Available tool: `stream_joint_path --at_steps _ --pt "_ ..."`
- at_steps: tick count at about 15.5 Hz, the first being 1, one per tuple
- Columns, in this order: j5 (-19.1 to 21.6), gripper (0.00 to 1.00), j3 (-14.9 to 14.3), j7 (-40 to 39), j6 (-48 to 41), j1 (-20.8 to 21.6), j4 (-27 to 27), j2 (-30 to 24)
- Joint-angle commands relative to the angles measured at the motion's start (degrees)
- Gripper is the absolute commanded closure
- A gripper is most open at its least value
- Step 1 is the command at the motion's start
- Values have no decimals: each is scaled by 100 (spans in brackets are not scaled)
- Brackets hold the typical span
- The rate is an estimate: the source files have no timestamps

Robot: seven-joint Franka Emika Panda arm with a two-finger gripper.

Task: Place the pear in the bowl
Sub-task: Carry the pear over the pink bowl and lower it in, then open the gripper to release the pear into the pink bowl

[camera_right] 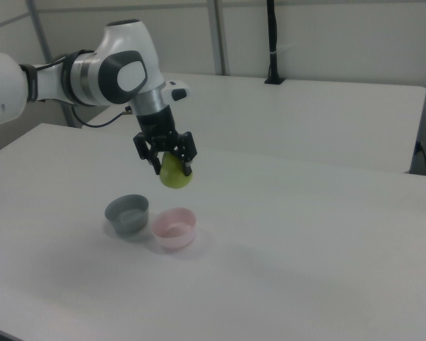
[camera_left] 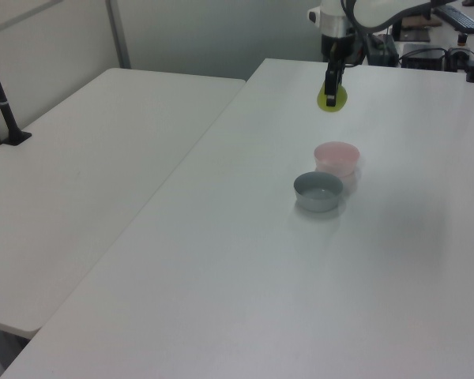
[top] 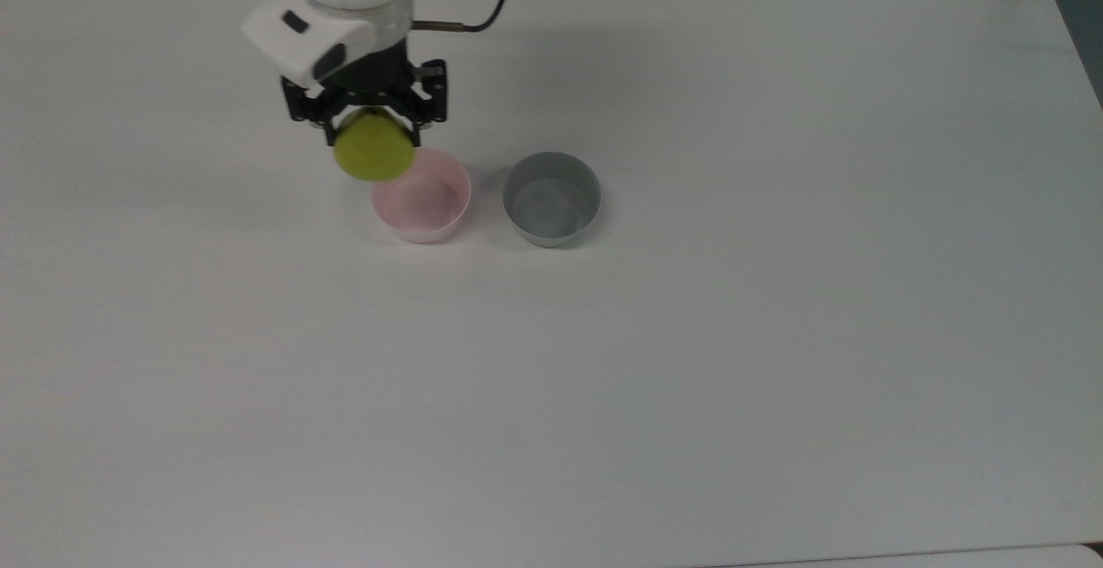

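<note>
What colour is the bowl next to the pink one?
Grey bowl; the top view shows it best, at the pink bowl's right.

Pear [top: 374,149] is yellow-green, one bowl [top: 421,197] pale pink, the other bowl [top: 551,199] plain grey. Table [top: 689,361] is white, arm [camera_right: 92,74] white with a black gripper [top: 372,124].

- A robotics lab or test room; a white robot arm [camera_right: 92,74] with trailing cable works over a bare white surface [top: 689,335];
- a second white table [camera_left: 87,166], plain partition walls [camera_right: 326,35], a clamped black pole [camera_right: 272,42].
</note>
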Motion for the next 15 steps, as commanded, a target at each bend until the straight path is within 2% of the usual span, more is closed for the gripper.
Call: stream_joint_path --at_steps 1,8,15 --pt "45 60 -50 107 32 224 -568 -276" --pt "27 60 -41 2 1051 260 -1439 -206" --pt "9 59 -41 11 1684 242 -1616 75"
